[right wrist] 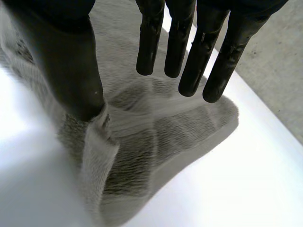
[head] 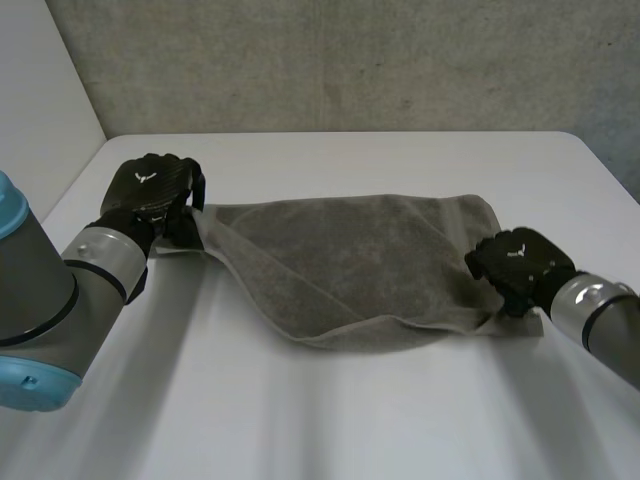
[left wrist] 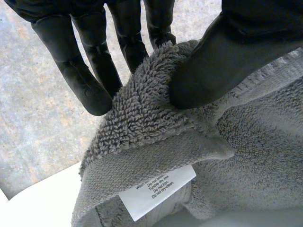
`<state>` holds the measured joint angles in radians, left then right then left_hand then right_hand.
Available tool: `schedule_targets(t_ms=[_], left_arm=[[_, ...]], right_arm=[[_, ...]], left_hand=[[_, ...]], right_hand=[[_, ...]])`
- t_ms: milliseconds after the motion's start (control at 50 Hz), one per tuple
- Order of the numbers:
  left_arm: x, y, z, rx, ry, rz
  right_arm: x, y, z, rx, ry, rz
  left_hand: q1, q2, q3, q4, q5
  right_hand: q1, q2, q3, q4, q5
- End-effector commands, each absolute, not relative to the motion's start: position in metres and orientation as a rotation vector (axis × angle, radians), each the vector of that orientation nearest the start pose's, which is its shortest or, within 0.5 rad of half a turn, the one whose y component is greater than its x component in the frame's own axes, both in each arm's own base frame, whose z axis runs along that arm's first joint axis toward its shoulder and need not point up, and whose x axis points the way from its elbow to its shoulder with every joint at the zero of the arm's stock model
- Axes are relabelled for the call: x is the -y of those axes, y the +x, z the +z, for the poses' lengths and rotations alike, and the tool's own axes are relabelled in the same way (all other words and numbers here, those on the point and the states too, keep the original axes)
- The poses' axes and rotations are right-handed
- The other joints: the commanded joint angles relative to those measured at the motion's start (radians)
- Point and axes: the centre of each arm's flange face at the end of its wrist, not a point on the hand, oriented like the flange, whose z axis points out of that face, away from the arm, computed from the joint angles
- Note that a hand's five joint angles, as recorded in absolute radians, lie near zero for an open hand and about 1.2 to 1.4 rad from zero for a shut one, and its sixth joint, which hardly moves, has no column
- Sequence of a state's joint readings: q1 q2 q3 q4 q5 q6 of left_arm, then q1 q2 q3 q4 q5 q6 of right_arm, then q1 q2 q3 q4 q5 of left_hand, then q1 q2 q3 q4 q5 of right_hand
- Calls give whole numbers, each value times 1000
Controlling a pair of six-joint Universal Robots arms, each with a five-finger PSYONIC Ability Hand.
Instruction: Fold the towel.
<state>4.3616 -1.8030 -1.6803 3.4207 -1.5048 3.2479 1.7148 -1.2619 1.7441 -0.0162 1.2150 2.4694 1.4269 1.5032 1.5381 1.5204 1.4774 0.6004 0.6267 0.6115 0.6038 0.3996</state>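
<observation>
1. Two hands are at the towel [head: 350,265], which lies across the table's [head: 300,420] middle.
2. Left hand [left wrist: 208,61] pinches the towel's left corner between thumb and fingers.
3. Right hand [right wrist: 71,61] is spread at the right end, its thumb touching a raised ridge and gripping nothing.
4. It should probably pinch that corner first, so both hands can lift evenly.
5. How many layers lie underneath is hard to make out.

Soft, even light falls on my white surface [head: 330,420], which glares almost blank beside my right hand [right wrist: 71,71]. The towel [head: 350,265] throws only a thin, faint shadow along its near edge. The wall [head: 350,60] behind looks dimmer.
</observation>
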Motion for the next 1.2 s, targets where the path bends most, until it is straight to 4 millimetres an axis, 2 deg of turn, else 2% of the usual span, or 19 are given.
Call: schedule_targets(t_ms=[20,240,540,600,640,780,1020,1200], left_arm=[[273,-247,223,-2393,638,-2268],[275,-246,220,-2401,632,-2254],[278,-243,218,-2403,618,-2245],[278,-243,218,-2405,619,-2243],[278,-243,218,-2405,619,-2243],[278,-243,218,-2405,619,-2243],[277,-243,217,-2410,620,-2237],[277,-243,216,-2412,622,-2235]], right_arm=[[246,200,155,-2340,-1289,-1562],[247,192,146,-2383,-1261,-1549],[242,190,143,-2401,-1210,-1544],[239,189,151,-2394,-1206,-1582],[237,185,166,-2378,-1190,-1649],[233,171,178,-2408,-1139,-1710],[217,165,160,-2401,-1123,-1509],[224,167,141,-2387,-1140,-1468]], left_hand=[[-31,-107,-142,-124,-256],[-31,-107,-142,-124,-256],[-31,-107,-142,-124,-256],[-31,-107,-142,-124,-256],[-31,-107,-142,-124,-256],[-31,-107,-142,-124,-256],[-31,-107,-142,-124,-256],[-31,-107,-142,-124,-256]], right_hand=[[-40,-66,-51,-43,-14],[13,-13,2,10,39],[39,13,28,36,66],[36,10,25,33,63],[42,16,31,39,69],[51,25,40,48,78],[13,-13,2,10,40],[-81,-107,-92,-84,-55]])
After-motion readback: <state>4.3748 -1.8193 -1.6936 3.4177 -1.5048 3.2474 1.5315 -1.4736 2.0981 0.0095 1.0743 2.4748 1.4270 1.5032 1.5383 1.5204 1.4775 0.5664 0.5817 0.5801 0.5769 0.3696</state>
